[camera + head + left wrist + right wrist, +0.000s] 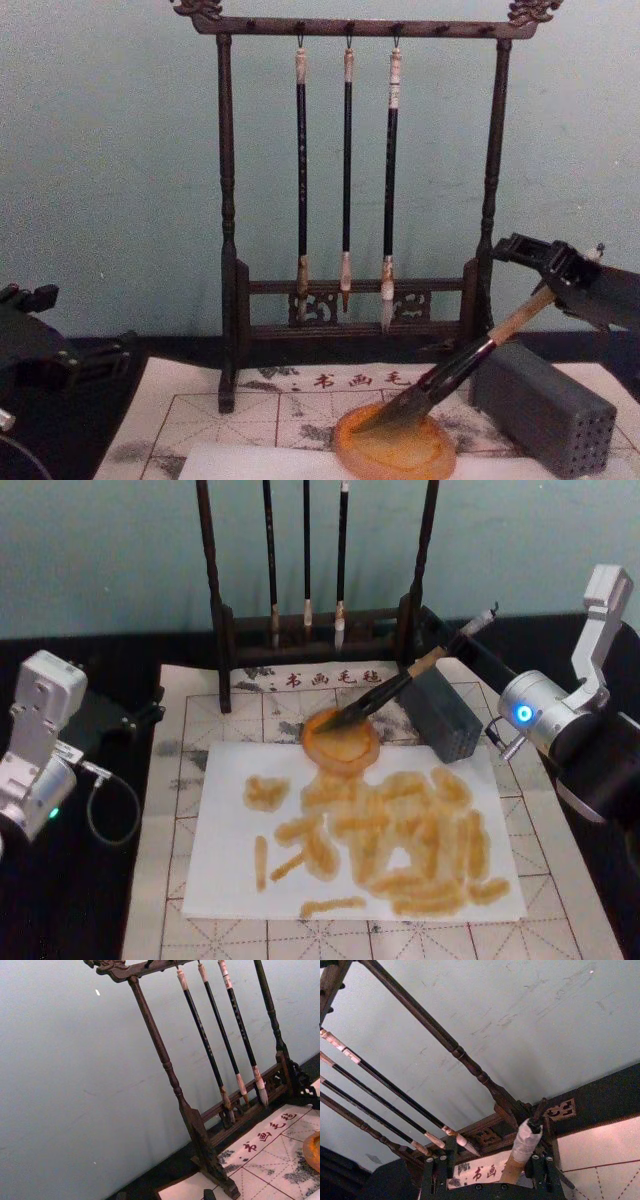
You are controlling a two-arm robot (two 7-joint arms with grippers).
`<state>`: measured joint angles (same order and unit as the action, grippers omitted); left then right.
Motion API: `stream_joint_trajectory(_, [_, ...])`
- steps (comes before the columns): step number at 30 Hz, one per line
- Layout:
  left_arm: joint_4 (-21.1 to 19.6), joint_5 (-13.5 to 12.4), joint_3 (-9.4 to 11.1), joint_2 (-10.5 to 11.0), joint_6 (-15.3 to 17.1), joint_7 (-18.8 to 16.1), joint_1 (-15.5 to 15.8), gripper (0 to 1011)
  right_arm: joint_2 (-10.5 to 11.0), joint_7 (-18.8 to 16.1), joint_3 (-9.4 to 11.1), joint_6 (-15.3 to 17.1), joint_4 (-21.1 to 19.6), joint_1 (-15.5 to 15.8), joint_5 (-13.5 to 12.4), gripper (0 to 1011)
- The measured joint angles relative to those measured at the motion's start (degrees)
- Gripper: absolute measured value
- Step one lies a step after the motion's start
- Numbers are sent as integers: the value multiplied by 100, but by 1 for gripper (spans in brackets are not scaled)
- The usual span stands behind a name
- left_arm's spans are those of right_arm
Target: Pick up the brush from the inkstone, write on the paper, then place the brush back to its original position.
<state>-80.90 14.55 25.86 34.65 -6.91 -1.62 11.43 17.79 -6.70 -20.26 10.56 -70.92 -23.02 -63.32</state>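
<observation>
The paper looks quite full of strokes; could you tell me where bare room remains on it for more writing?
On the paper, the left margin beside the strokes and the near-left corner are bare, as is the strip between the inkstone and the left edge. The centre and right are crowded with orange strokes. The right gripper is open around the brush, its tip in the inkstone, beside the grey block.

The thick calligraphy brush (385, 693), tan in the handle and dark toward the bristles, leans at a slant with its tip resting in the round, shallow orange-amber translucent inkstone (341, 742) and its whitish capped end (526, 1142) raised up and away from that dish. The inkstone sits on the far edge of the plain white paper sheet (225, 850) (now covered in many orange-brown strokes), which lies flat, spreading nearer from the dish.
</observation>
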Motion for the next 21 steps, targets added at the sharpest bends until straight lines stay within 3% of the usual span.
stream_joint_trajectory(9, [0, 0, 0, 0, 0, 0, 0, 1001, 0, -2, 0, -3, 0, 0, 0, 1000])
stream_joint_trajectory(21, [0, 0, 0, 0, 0, 0, 0, 1001, -6, 4, 26, -7, 44, -4, -54, 1000])
